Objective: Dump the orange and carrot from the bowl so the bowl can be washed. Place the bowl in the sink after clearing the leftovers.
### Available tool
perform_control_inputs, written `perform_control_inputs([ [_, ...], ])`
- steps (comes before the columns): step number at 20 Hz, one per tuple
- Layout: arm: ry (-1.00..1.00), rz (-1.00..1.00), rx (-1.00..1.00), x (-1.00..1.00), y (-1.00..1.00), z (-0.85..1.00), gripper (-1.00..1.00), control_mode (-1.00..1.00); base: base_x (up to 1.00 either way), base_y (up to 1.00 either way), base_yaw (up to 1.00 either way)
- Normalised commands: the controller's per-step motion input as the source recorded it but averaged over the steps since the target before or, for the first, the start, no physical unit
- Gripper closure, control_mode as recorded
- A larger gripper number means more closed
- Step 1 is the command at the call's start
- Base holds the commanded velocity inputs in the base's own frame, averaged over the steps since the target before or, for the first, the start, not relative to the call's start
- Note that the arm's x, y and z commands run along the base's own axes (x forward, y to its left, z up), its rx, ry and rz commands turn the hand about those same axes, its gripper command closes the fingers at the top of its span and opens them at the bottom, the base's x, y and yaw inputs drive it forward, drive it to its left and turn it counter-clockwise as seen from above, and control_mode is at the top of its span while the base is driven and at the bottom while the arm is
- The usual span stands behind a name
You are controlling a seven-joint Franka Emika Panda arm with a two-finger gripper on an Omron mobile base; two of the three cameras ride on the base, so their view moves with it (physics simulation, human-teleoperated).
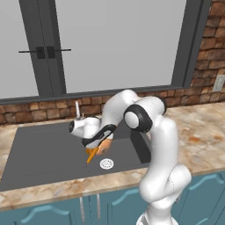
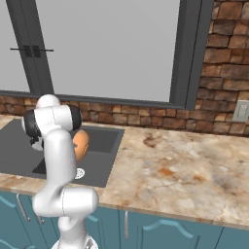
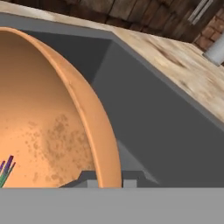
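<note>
Bowl (image 3: 52, 127) in closed tool (image 1: 93, 145), over sink (image 1: 44, 151)

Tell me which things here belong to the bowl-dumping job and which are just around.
Job:
- bowl, tipped over the sink, held at its rim by the end effector
- carrot, below the bowl
- sink

Just around:
- faucet
- stone counter
- window
- wall outlet
</note>
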Motion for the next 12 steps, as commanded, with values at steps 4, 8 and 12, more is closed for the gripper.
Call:
perform_control_inputs([
  [4,0.01,-0.01,-0.12,0.0,-0.19,0.0,1.0,-1.0,0.0,0.0,0.0],
  [8,0.0,-0.05,-0.01,0.0,-0.02,0.0,1.0,-1.0,0.0,0.0,0.0],
  [12,0.0,-0.01,0.21,-0.01,-0.23,-0.04,1.0,-1.0,0.0,0.0,0.0],
])
